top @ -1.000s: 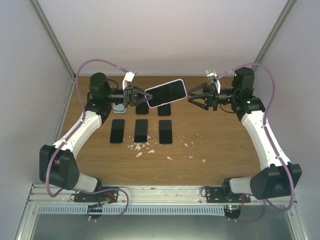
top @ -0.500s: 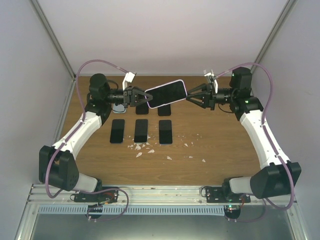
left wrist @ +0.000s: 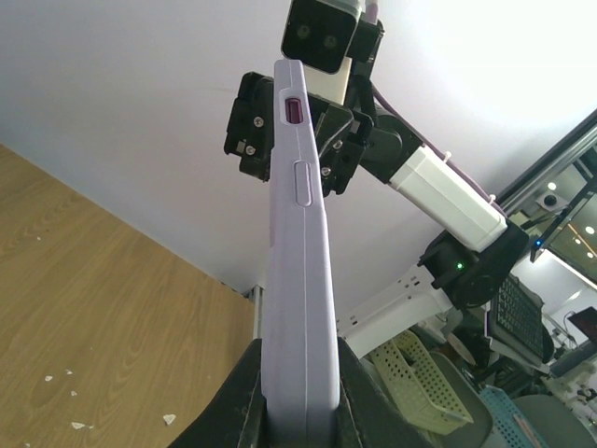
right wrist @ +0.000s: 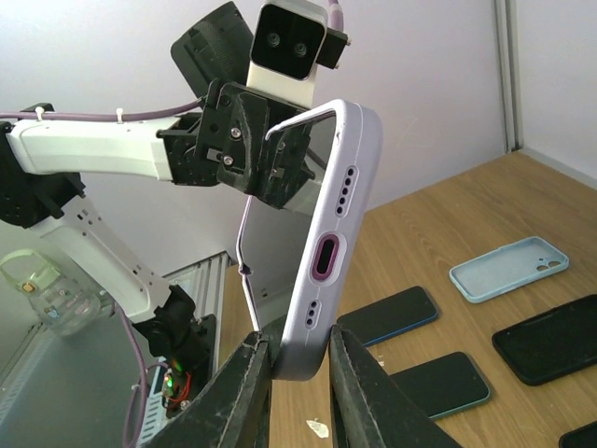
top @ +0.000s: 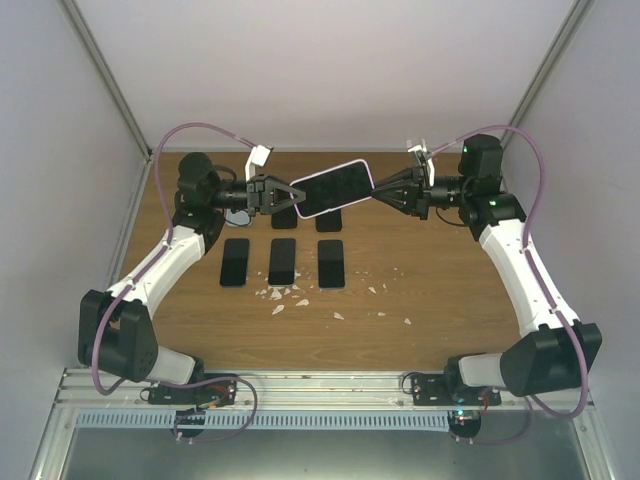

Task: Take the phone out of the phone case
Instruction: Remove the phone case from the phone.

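Note:
A phone with a dark screen (top: 335,186) sits in a lilac case (top: 368,180) held in the air above the table's far half, between both arms. My left gripper (top: 286,192) is shut on the case's left end; in the left wrist view the case (left wrist: 298,243) stands edge-on between my fingers (left wrist: 244,392). My right gripper (top: 384,193) is part open at the right end, with its fingers (right wrist: 254,383) on either side of the case's bottom corner (right wrist: 326,252) by the charging port. A thin lilac lip (right wrist: 244,266) stands away on one side.
Three black phones (top: 282,260) lie in a row on the wooden table, with dark phone cases behind them under the held one. A light blue case (top: 238,215) lies at the back left and also shows in the right wrist view (right wrist: 508,268). White scraps (top: 290,295) are scattered mid-table.
My right gripper moved left to the case's right end and its wide-open jaws partly closed round that corner. My left gripper kept its hold and barely moved.

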`<control>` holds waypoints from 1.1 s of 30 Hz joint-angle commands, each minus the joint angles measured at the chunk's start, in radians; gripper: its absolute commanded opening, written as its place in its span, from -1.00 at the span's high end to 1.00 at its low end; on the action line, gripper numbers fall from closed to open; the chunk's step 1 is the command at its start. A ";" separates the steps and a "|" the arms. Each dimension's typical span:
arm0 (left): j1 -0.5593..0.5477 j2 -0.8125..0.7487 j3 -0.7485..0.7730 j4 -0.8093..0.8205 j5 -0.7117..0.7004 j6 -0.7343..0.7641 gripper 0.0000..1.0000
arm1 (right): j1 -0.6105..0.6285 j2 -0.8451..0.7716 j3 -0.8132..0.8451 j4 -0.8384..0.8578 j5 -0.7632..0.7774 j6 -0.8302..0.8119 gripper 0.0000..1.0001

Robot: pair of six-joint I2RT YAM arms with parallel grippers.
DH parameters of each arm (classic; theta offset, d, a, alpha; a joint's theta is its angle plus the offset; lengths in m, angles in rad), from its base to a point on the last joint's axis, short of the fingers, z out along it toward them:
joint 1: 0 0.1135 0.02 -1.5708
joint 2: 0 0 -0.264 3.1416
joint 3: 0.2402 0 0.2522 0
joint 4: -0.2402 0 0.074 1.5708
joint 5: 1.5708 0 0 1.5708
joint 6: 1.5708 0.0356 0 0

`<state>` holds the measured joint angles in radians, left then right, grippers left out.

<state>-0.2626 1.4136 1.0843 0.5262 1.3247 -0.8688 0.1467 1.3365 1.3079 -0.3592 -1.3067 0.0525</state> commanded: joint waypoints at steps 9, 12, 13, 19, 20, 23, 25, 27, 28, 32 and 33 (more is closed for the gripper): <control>-0.007 -0.034 -0.014 0.238 0.060 -0.094 1.00 | -0.012 0.004 -0.017 -0.012 0.022 -0.019 0.65; -0.008 -0.035 -0.019 0.271 0.063 -0.118 1.00 | -0.013 0.006 -0.017 -0.011 0.020 -0.019 0.65; -0.008 -0.033 -0.022 0.284 0.065 -0.127 1.00 | -0.014 0.007 -0.019 -0.012 0.018 -0.020 0.66; -0.008 -0.033 -0.030 0.336 0.064 -0.160 1.00 | -0.020 0.007 -0.025 -0.003 0.008 -0.010 0.66; -0.009 -0.032 -0.032 0.346 0.062 -0.169 1.00 | -0.022 0.007 -0.025 0.000 0.005 -0.007 0.66; -0.008 -0.028 -0.032 0.365 0.062 -0.183 1.00 | -0.025 0.008 -0.028 0.009 -0.007 0.004 0.66; -0.008 -0.026 -0.032 0.372 0.061 -0.189 1.00 | -0.025 0.007 -0.029 0.015 -0.008 0.009 0.66; -0.008 -0.024 -0.032 0.384 0.061 -0.198 1.00 | -0.026 0.008 -0.029 0.016 -0.014 0.010 0.66; -0.008 -0.023 -0.033 0.388 0.061 -0.201 1.00 | -0.027 0.009 -0.031 0.018 -0.017 0.012 0.66; -0.008 -0.022 -0.041 0.415 0.059 -0.220 1.00 | -0.032 0.009 -0.040 0.039 -0.036 0.030 0.67; -0.008 -0.023 -0.042 0.419 0.059 -0.224 1.00 | -0.032 0.008 -0.042 0.043 -0.040 0.033 0.67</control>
<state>-0.2626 1.4166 1.0378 0.7612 1.3468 -1.0683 0.1383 1.3361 1.2938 -0.3325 -1.3727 0.0685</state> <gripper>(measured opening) 0.115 0.170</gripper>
